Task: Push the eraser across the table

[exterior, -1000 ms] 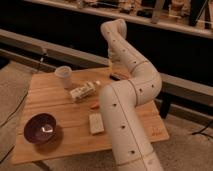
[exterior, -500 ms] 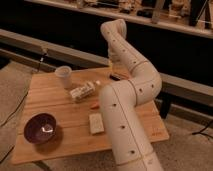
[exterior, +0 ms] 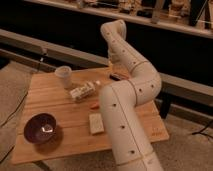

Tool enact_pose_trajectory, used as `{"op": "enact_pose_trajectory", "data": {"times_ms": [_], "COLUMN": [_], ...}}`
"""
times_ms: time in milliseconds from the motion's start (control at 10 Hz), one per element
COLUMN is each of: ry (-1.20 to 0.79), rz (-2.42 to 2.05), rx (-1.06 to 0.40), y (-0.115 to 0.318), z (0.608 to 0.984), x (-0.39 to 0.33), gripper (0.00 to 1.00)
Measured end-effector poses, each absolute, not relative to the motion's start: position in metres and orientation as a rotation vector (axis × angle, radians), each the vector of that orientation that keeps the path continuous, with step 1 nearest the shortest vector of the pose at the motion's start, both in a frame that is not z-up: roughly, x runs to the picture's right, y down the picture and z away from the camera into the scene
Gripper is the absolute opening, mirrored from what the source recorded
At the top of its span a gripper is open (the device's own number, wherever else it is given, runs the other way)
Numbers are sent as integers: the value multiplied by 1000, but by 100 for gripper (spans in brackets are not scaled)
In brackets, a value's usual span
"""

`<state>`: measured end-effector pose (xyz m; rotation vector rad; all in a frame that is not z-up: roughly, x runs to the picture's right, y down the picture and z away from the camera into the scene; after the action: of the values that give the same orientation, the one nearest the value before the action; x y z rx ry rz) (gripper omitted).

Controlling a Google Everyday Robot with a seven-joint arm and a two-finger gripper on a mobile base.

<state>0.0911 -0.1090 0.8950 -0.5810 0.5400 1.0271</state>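
The eraser (exterior: pixel 116 76), a small dark flat block, lies near the far edge of the light wooden table (exterior: pixel 55 102), right of centre. The white arm rises from the lower right, bends high at the back and comes down to the gripper (exterior: pixel 113 64), which hangs just behind and above the eraser. The arm's own links hide part of the gripper. Whether it touches the eraser cannot be made out.
A pale cup (exterior: pixel 64 76) stands at the far left. A white packet (exterior: pixel 81 92) lies mid-table, with a small orange carrot (exterior: pixel 94 105) and a pale whitish block (exterior: pixel 95 123) nearer the front. A purple bowl (exterior: pixel 41 127) sits front left. A dark rail runs behind the table.
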Motion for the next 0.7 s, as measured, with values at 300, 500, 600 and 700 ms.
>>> {"op": "enact_pose_trajectory", "data": {"times_ms": [300,500,600,700], "ry": [501,468,461,462], "rz": [1002,957,938,917], "rx": [-616,-660,-671,-682], "y": [-110,-100,-95,-86], "z": [881,870,867,865], "x": [101,110,110,111], "gripper": [65,65,65,65]}}
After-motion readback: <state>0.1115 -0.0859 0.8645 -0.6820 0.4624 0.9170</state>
